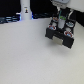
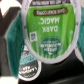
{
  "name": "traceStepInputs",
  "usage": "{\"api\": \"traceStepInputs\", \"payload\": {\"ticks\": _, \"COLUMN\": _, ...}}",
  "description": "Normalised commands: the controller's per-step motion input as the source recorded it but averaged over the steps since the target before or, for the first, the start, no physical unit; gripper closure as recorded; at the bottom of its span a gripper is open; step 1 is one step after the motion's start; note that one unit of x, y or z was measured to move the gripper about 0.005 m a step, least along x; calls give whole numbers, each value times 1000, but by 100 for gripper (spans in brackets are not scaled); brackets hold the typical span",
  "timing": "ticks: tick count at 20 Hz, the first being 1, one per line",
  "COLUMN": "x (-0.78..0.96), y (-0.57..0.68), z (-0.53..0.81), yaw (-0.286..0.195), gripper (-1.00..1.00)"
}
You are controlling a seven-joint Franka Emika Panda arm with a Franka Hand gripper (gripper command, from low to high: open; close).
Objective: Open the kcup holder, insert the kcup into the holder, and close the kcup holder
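The wrist view is filled by the pod [image 2: 48,32], its round green lid facing the camera with white lettering reading "DARK MAGIC" upside down. Dark shapes flank the lid on both sides, pressing at its rim; these read as the fingers [image 2: 75,30], so the jaws are clenched on the pod. Beyond it, toward seven o'clock in that picture, a second pod [image 2: 29,70] with a dark printed lid sits in shadow, apparently seated in a slot of the drawer.

In the exterior view, the pale surface [image 1: 25,55] takes up the near ground. The holder [image 1: 61,34] stands on it at about two o'clock from the picture's centre: a black boxy unit with its drawer drawn out toward the camera. The arm's hand [image 1: 61,21] hangs directly over the holder, its lower end down among the slots; the pod itself is small there but visible between the fingers, a white cup with a green lid. Farther back, at about eleven o'clock, a tall white post [image 1: 25,8] with dark marks stands upright, well apart from the holder.
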Motion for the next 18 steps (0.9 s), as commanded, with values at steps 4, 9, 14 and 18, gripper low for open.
{"api": "traceStepInputs", "payload": {"ticks": 4, "x": 51, "y": 1, "z": -224, "yaw": -4, "gripper": 100}}
{"api": "traceStepInputs", "payload": {"ticks": 9, "x": 48, "y": -35, "z": -114, "yaw": -5, "gripper": 100}}
{"api": "traceStepInputs", "payload": {"ticks": 14, "x": 53, "y": -29, "z": -65, "yaw": -5, "gripper": 100}}
{"api": "traceStepInputs", "payload": {"ticks": 18, "x": 73, "y": -1, "z": -153, "yaw": 3, "gripper": 100}}
